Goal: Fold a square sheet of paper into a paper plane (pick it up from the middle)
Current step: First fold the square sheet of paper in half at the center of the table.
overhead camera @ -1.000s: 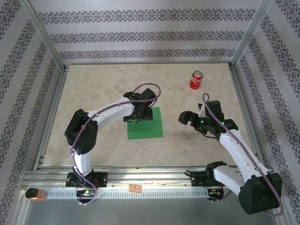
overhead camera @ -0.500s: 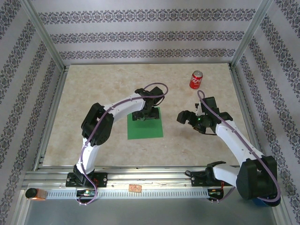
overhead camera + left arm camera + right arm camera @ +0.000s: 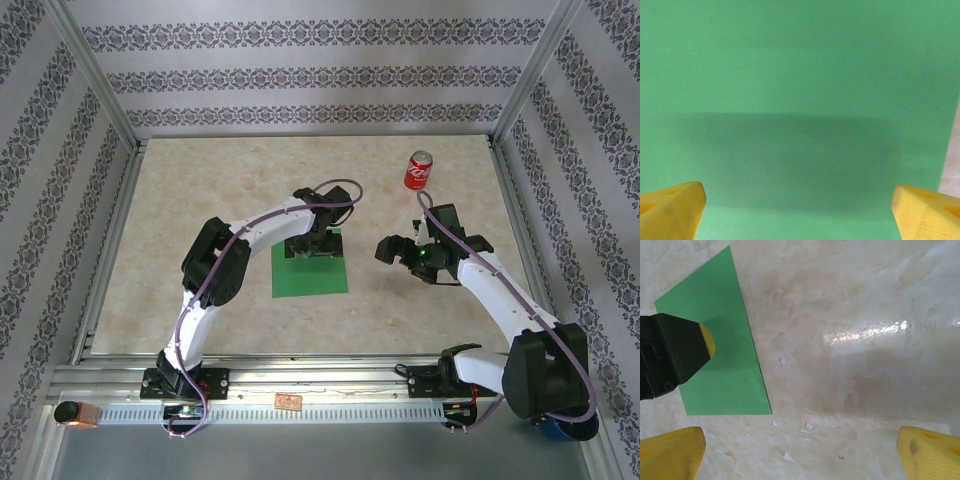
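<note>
Top external: the square sheet of paper (image 3: pixel 310 275) lies flat and unfolded on the worktop (image 3: pixel 200 220), near the middle and in front of the left arm's base.
Left pincer (image 3: pixel 314 244): hangs over the far part of the sheet, pointing down, with the arm arched over from the near left.
Left pincer state: its jaws stand wide apart with nothing between them.
Left wrist view: the green sheet (image 3: pixel 800 75) lies close below, smooth and uncreased. The two yellow fingertips (image 3: pixel 670 210) sit in the bottom corners, and a shadow band crosses the paper between them. A sliver of pale worktop (image 3: pixel 952 165) shows past the sheet's right edge. Whether the tips touch the paper cannot be told.
Right pincer (image 3: pixel 392 250): held to the right of the sheet, apart from it and aimed towards it.
Right pincer state: its jaws are spread wide and empty.
Right wrist view: the yellow fingertips (image 3: pixel 927 452) frame bare marbled worktop (image 3: pixel 865 315). The sheet (image 3: pixel 735 375) lies to the upper left, and a black, yellow-tipped finger (image 3: pixel 706 342) of the left pincer is over it.
Red soda can (image 3: pixel 418 171): stands at the far right of the worktop, well apart from the sheet.
</note>
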Action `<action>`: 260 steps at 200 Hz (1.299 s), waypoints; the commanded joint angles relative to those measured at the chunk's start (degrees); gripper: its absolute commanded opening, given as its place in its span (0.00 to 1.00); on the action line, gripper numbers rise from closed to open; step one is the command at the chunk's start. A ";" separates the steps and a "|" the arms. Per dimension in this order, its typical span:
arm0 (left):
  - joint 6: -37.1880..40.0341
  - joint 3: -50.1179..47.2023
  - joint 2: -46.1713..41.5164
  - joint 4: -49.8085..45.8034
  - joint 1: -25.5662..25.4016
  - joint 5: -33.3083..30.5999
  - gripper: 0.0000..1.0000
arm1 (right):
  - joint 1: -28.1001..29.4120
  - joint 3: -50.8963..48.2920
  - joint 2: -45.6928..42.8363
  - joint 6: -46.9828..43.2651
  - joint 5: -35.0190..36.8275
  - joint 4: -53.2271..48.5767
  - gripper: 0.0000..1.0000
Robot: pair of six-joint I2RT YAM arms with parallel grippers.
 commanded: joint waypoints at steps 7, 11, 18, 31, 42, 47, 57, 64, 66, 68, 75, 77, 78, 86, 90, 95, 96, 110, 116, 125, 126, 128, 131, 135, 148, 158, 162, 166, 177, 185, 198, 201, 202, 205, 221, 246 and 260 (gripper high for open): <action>0.70 -0.20 2.03 -2.04 -0.01 0.90 0.96 | 0.51 1.98 0.83 -0.35 0.01 -0.88 0.98; 0.69 -0.63 2.02 -1.68 -0.01 1.08 0.96 | 0.56 2.11 0.92 -0.34 0.00 -0.83 0.98; 0.57 -1.17 2.03 -1.12 -0.01 1.29 0.96 | 0.57 2.20 1.18 -0.21 -0.11 -0.79 0.98; 0.28 -2.21 2.09 -0.31 -0.02 1.60 0.96 | 0.51 2.55 1.68 0.05 -0.30 -0.90 0.98; 0.33 -2.79 2.37 -0.09 -0.01 1.61 0.96 | 0.60 2.75 2.03 0.33 -0.28 -1.04 0.98; 0.28 -2.89 2.56 -0.18 -0.01 1.58 0.96 | 0.64 2.86 2.09 0.44 -0.35 -1.05 0.98; 0.26 -3.12 2.90 -0.45 -0.05 1.33 0.96 | 0.79 2.95 2.22 0.68 -0.20 -1.01 0.98; 0.32 -3.23 3.12 -0.44 -0.07 1.26 0.96 | 0.85 2.93 2.25 0.92 0.00 -0.90 0.98; 0.27 -3.25 3.20 -0.46 -0.02 1.23 0.96 | 0.86 2.92 2.26 1.01 0.07 -0.88 0.98; 0.26 -3.26 3.28 -0.45 -0.01 1.26 0.96 | 0.84 2.94 2.22 1.05 0.15 -0.88 0.98; 0.34 -3.32 3.54 -0.51 -0.03 1.24 0.96 | 0.95 2.94 2.19 1.28 0.18 -0.79 0.98; 0.39 -3.34 3.61 -0.52 -0.01 1.22 0.96 | 1.00 2.90 2.22 1.36 0.18 -0.72 0.98; 0.36 -3.30 3.63 -0.53 -0.01 1.18 0.96 | 0.96 2.93 2.24 1.34 0.18 -0.71 0.98; 0.26 -3.21 3.95 -0.69 -0.01 1.05 0.96 | 1.02 2.99 2.25 1.55 0.26 -0.61 0.98; 0.41 -3.08 4.01 -0.83 -0.01 1.05 0.96 | 1.17 3.04 2.26 1.57 0.34 -0.66 0.98; 0.42 -3.00 4.16 -0.88 -0.06 1.17 0.96 | 1.18 3.10 2.33 1.70 0.42 -0.69 0.98; 0.47 -2.95 4.17 -0.88 -0.03 1.15 0.96 | 1.19 3.11 2.34 1.73 0.43 -0.69 0.98; 0.81 -2.37 4.19 -1.17 -0.01 1.30 0.96 | 1.28 3.21 2.35 1.84 0.70 -0.79 0.98; 0.95 -1.85 4.10 -1.43 -0.03 1.31 0.96 | 1.36 3.26 2.27 1.85 0.92 -0.87 0.98; 1.16 -1.00 3.90 -1.82 -0.01 1.15 0.96 | 1.41 3.22 2.18 1.95 0.96 -0.88 0.98; 1.15 -0.94 3.87 -1.84 -0.01 1.10 0.96 | 1.43 3.22 2.13 1.95 0.97 -0.83 0.98; 1.16 -0.72 3.84 -1.91 -0.05 1.06 0.97 | 1.45 3.24 2.10 1.94 1.03 -0.84 0.98; 1.21 -0.40 3.71 -2.01 -0.01 0.97 0.97 | 1.45 3.24 2.09 1.99 1.05 -0.83 0.98; 1.36 -0.03 3.60 -2.23 -0.01 0.94 0.97 | 1.46 3.22 2.02 2.03 1.13 -0.79 0.98; 1.66 1.02 3.07 -2.51 -0.05 0.79 0.97 | 1.47 3.30 1.87 2.11 1.30 -0.79 0.98; 1.53 1.70 2.68 -2.86 -0.05 0.36 0.98 | 1.45 3.30 1.82 2.27 1.24 -0.87 0.98; 1.49 1.90 2.42 -2.98 -0.06 0.11 0.98 | 1.45 3.30 1.87 2.34 1.24 -0.87 0.98; 1.44 1.93 2.22 -2.92 -0.09 -0.06 0.98 | 1.47 3.28 1.91 2.42 1.23 -0.88 0.98; 1.54 1.99 1.83 -2.60 -0.10 -0.17 0.98 | 1.45 3.30 2.07 2.47 0.98 -0.88 0.98; 1.56 2.03 1.81 -2.64 -0.10 -0.30 0.99 | 1.45 3.21 2.09 2.47 0.88 -0.88 0.98; 1.49 2.11 2.14 -2.78 -0.06 -0.45 0.99 | 1.56 2.96 2.09 2.56 0.97 -0.70 0.98; 1.46 2.03 2.21 -2.74 -0.09 -0.45 0.99 | 1.56 2.94 2.09 2.56 0.97 -0.69 0.98; 1.47 1.98 2.23 -2.74 -0.09 -0.45 0.99 | 1.60 2.90 2.09 2.56 0.97 -0.70 0.98; 1.53 1.85 2.29 -2.68 -0.09 -0.39 0.99 | 1.61 2.87 2.04 2.56 0.97 -0.70 0.98; 1.50 1.08 2.73 -2.12 -0.10 0.14 0.99 | 1.58 2.69 1.87 2.42 1.30 -0.70 0.98; 1.32 0.10 3.52 -1.06 -0.10 0.86 0.99 | 1.56 2.47 1.82 2.29 1.67 -0.61 0.98; 1.39 -0.18 4.19 -0.97 -0.12 0.87 0.99 | 1.54 2.42 1.96 2.29 1.76 -0.53 0.98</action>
